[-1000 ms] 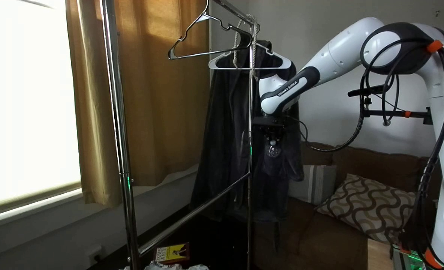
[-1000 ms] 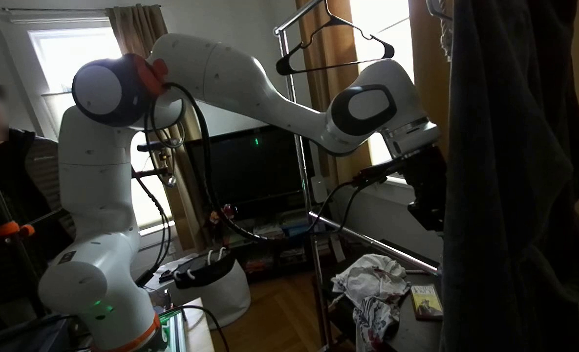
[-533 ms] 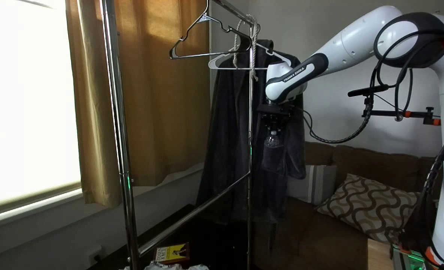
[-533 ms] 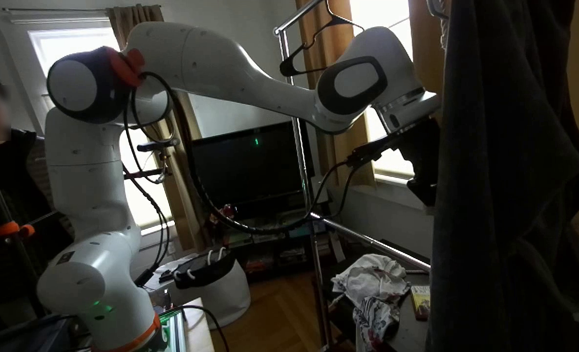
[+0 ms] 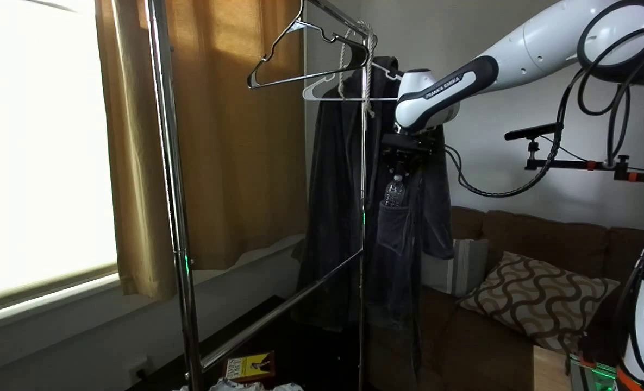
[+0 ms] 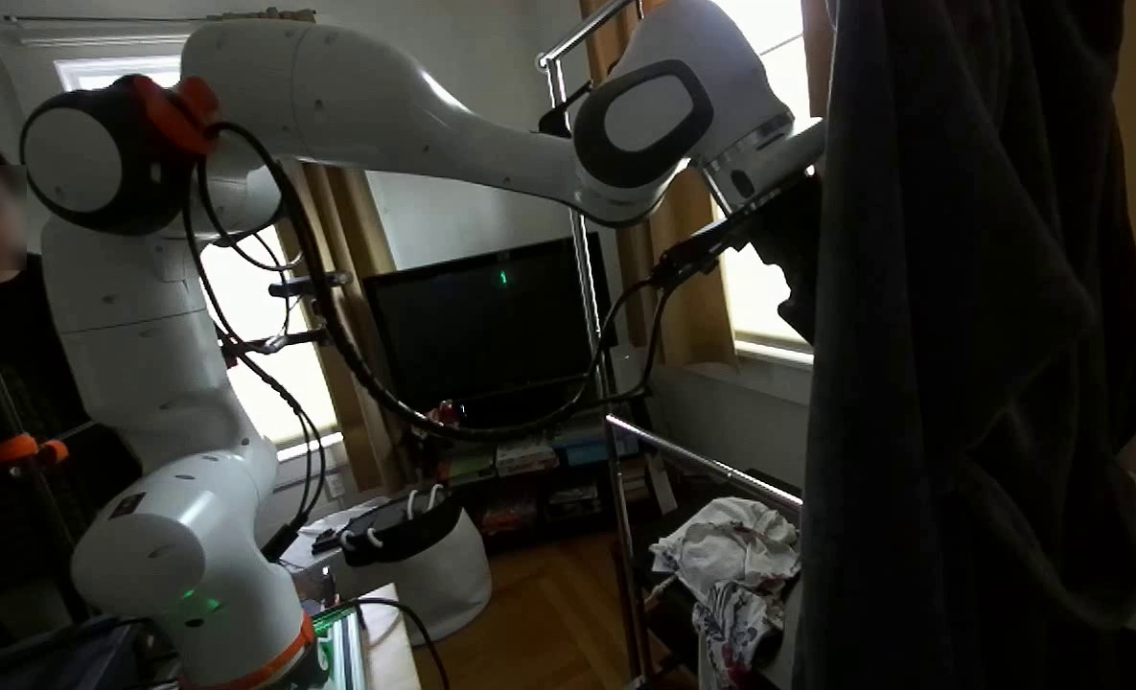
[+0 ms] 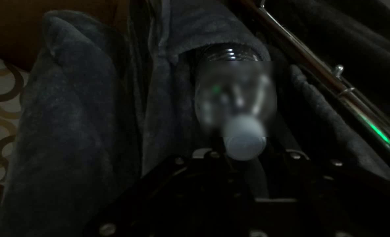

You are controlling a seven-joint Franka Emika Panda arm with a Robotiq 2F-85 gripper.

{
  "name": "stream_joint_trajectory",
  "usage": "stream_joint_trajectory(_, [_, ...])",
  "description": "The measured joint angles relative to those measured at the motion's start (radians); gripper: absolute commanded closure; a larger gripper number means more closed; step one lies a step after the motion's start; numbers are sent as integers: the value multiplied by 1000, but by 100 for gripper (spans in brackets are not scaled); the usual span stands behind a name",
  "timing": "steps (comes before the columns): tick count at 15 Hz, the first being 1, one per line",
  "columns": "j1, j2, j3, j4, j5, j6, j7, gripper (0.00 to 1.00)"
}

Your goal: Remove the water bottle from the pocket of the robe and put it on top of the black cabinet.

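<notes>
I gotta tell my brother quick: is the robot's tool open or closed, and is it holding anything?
Tool: closed, holding the bottle by its top; the bottle's lower part is inside the robe pocket.

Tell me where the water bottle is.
In an exterior view, the water bottle is right of the chrome post, its lower part in the pocket of the robe, its cap at the gripper.

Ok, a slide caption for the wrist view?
Clear bottle peeking from a pocket of the robe, pale cap at the gripper.

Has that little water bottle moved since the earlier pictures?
Yes, upward: in an exterior view, the water bottle now appears higher above the rack's lower crossbar.
</notes>
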Motion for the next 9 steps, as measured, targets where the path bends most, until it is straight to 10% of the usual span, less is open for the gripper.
stream_joint_trajectory(9, [-29,-161,20,-31,-2,36,-75,92])
